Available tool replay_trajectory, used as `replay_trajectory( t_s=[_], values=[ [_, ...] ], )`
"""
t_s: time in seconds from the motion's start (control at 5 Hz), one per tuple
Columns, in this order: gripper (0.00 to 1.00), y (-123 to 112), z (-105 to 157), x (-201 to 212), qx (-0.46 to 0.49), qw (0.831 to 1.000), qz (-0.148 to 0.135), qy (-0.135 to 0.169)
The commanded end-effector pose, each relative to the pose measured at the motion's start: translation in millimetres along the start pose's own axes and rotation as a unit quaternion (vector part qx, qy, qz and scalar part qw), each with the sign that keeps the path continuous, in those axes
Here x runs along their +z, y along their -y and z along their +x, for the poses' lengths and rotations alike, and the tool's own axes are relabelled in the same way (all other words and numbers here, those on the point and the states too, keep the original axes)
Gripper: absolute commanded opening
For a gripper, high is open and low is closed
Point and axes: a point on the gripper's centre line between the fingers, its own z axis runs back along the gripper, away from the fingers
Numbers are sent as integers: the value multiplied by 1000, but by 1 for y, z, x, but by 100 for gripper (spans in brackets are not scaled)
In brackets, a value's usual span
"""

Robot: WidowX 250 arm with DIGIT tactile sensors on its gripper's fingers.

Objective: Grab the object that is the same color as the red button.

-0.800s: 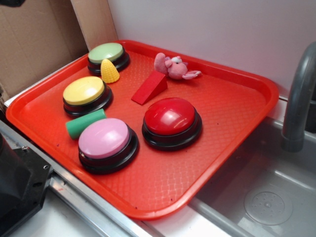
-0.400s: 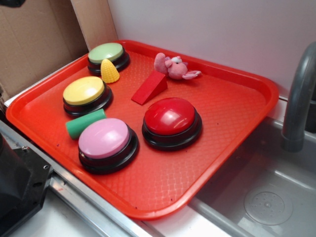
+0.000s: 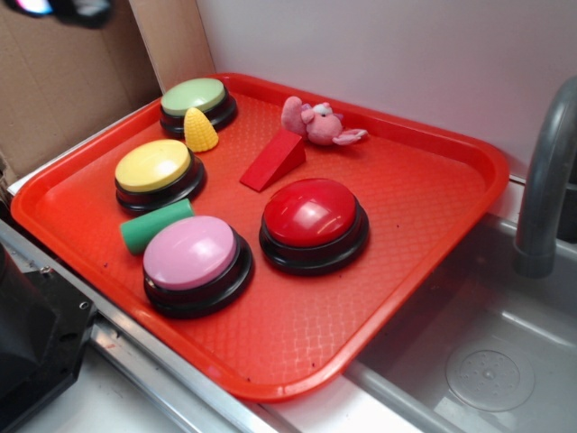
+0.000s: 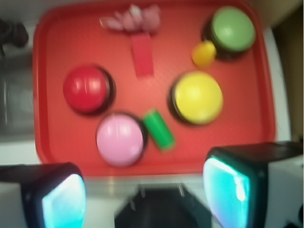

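Observation:
The object, a small red wedge block [image 3: 273, 160], lies on the red tray [image 3: 433, 180] just behind the red button [image 3: 313, 214], a glossy red dome on a black base. From above, the blurred wrist view shows the wedge [image 4: 142, 55] at top centre and the red button [image 4: 87, 89] to its left. My gripper [image 4: 145, 194] is open, its two cyan pads wide apart with nothing between them. It hangs high over the tray's near edge, far from the wedge. In the exterior view only a blurred part of the gripper [image 3: 77, 9] shows at the top left corner.
A pink plush toy [image 3: 315, 122] lies against the wedge's far end. Green [image 3: 194, 97], yellow [image 3: 153, 167] and pink [image 3: 191, 253] buttons, a yellow cone [image 3: 199, 130] and a green cylinder [image 3: 155, 225] share the tray. A sink [image 3: 487, 361] and faucet [image 3: 545, 180] stand right, cardboard [image 3: 63, 90] left.
More of the gripper has moved into the top left corner of the exterior view, blurred by motion. Nothing on the tray has shifted.

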Motion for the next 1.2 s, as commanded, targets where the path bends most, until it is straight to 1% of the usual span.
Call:
replay_trajectory(
  t_s=[0.0,0.2,0.4,0.6,0.8,1.0],
  values=[
    [100,-3,73,-46,56,996,0,65],
    [100,-10,101,-83,87,993,29,75],
    [100,-18,117,-118,92,991,60,79],
    [100,-22,125,-143,84,992,68,62],
    [100,-28,127,-159,77,992,81,54],
    [100,-29,123,-169,77,994,70,27]
  ],
)
